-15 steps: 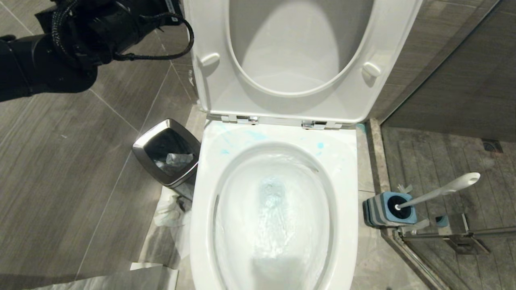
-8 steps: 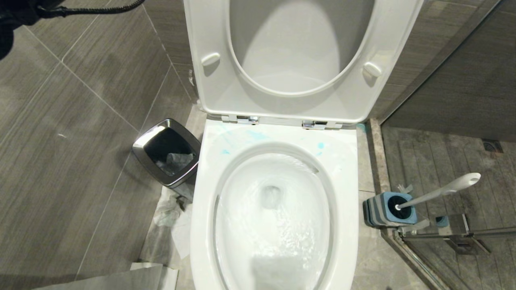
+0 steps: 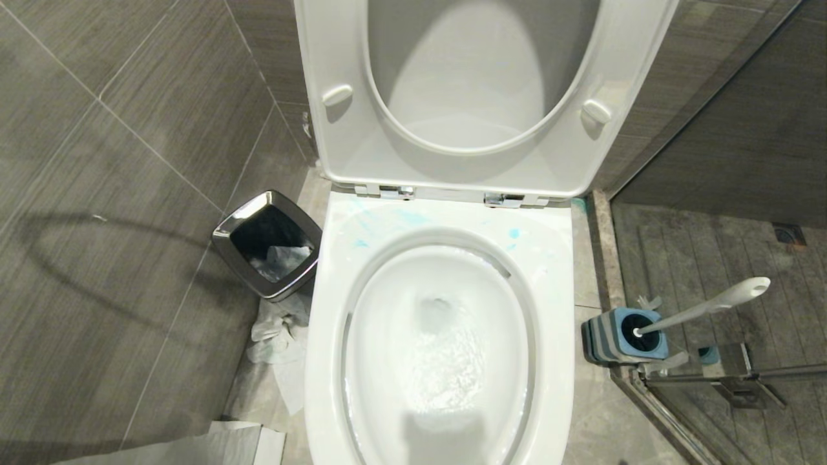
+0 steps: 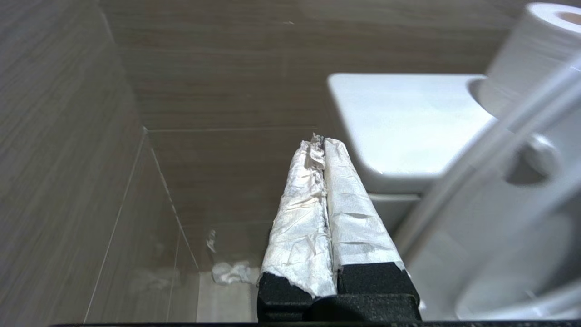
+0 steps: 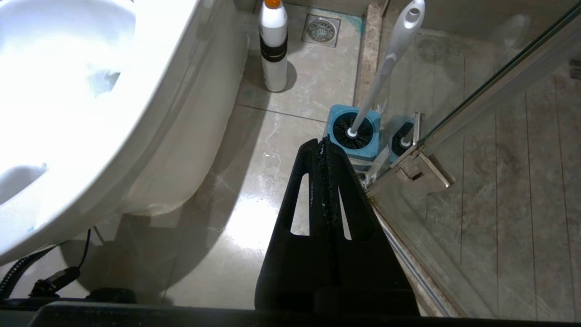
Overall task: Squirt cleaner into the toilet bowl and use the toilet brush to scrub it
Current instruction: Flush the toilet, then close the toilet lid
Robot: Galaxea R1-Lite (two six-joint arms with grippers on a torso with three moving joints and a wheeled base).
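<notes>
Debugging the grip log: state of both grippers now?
Left gripper: shut, empty, near the tank.
Right gripper: shut, empty, low beside the toilet bowl.

The right gripper (image 5: 324, 143) (fingers pressed together, empty) hangs over the floor (image 5: 254, 136); just beyond its tip the toilet brush (image 5: 386, 63) stands in its blue holder (image 5: 338, 152), toilet bowl (image 5: 150, 113) alongside.

Head camera steeply above toilet bowl (image 3: 439, 413)
</notes>
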